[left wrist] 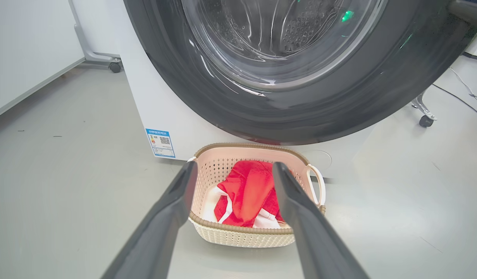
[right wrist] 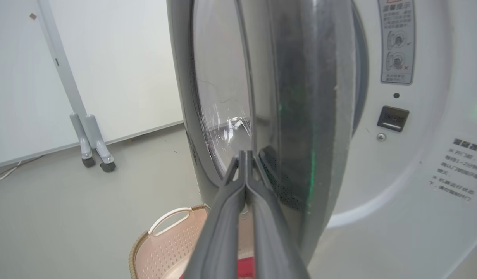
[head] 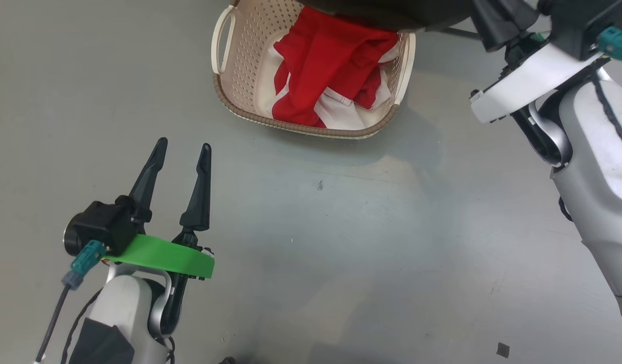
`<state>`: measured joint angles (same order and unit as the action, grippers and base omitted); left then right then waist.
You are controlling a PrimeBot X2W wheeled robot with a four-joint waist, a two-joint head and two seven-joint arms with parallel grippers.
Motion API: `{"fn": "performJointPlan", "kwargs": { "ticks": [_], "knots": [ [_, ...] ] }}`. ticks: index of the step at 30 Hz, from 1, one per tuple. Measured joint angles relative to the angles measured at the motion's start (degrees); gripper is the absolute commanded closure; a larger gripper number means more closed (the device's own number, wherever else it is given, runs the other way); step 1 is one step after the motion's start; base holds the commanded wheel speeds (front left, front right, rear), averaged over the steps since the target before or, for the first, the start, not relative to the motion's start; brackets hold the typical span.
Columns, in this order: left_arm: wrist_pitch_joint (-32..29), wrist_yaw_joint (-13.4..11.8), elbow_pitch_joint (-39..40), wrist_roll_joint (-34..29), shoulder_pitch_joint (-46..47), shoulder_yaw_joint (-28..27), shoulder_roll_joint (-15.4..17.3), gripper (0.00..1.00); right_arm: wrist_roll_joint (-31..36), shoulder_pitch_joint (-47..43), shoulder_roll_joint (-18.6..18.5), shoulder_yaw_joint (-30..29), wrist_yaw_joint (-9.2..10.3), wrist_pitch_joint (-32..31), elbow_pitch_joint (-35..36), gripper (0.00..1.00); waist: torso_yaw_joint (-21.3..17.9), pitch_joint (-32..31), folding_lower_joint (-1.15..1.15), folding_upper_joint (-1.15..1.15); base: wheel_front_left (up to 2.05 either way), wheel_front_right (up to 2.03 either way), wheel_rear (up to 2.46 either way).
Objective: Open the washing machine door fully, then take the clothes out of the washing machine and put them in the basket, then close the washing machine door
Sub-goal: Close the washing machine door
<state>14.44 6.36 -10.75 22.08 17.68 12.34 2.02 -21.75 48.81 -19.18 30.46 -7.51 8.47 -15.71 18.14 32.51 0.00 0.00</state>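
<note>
On the grey floor [head: 341,227] the basket [head: 300,126] holds the red clothes [head: 331,60] beneath the part-open washing machine door [right wrist: 300,97], edge-on right at the closed, empty right tool [right wrist: 246,155], the open left tool [head: 183,145] well back.

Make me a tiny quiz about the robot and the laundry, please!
1. True or false: the red clothes lie inside the cream basket.
2. Pick one. The left gripper is:
A. open, with nothing between its fingers
B. shut on a jersey
C. shut on a basket handle
3. Fill the gap: the right gripper, its tips close to the washing machine door, is ____.

Key: 1 true. 2 A. 3 shut.
</note>
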Motion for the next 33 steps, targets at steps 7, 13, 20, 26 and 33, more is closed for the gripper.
{"fn": "performJointPlan", "kwargs": {
  "ticks": [7,13,20,26,33],
  "knots": [
    [0.0,0.1,0.13,3.3,0.77,-1.07,-0.38,0.0,-3.34,3.65,-0.32,-2.07,0.01,0.07,-1.15,1.0,0.31,2.33,0.0,0.0,0.0,0.0,0.0],
    [0.0,0.48,0.37,3.34,2.58,-0.66,-0.54,0.0,-3.58,7.2,-1.26,-2.36,0.0,-0.48,-2.16,1.0,0.72,4.26,0.0,0.0,0.0,0.0,0.0],
    [0.0,0.49,0.37,5.15,2.98,1.01,-0.63,0.0,-3.14,12.35,-2.86,-3.15,0.0,-1.85,-3.88,1.0,1.43,6.21,0.0,0.0,0.0,0.0,0.0],
    [0.0,0.49,0.4,5.75,4.09,1.47,-0.66,0.0,-2.77,16.0,-3.75,-4.17,0.0,-2.21,-6.12,1.0,2.18,7.46,0.0,0.0,0.0,0.0,0.0],
    [0.0,0.49,0.33,6.34,4.27,1.86,-0.68,0.0,-1.59,18.55,-4.44,-4.52,0.09,-2.72,-8.95,1.0,2.69,8.01,0.0,0.0,0.0,0.0,0.0]
  ]
}}
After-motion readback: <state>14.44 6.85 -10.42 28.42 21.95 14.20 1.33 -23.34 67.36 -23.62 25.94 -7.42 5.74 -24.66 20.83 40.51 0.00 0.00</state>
